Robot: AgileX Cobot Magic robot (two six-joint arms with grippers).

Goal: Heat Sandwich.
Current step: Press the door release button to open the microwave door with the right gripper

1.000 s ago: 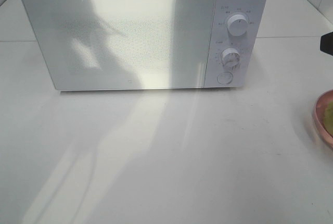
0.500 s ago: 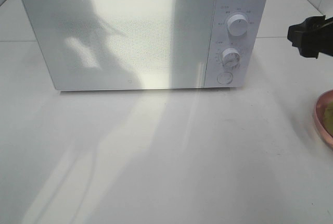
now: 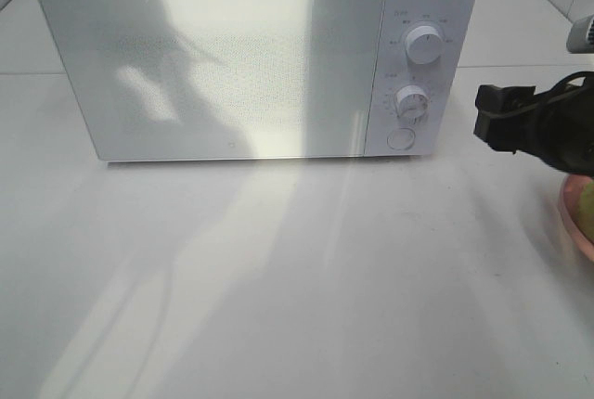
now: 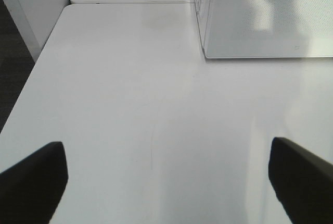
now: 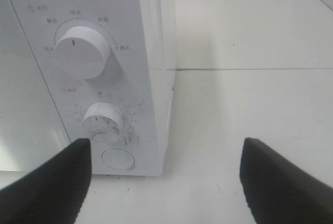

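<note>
Right gripper (image 3: pixel 489 121), spread wide, faces one microwave (image 3: pixel 213 65).

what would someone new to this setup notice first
The big white microwave, door shut, fills the back of the table. The black right gripper hangs open near the right edge, beside the microwave's control panel and level with the lower dial. Under its arm a pink plate is cut off by the frame, with a yellow-green sliver of the sandwich showing.
</note>
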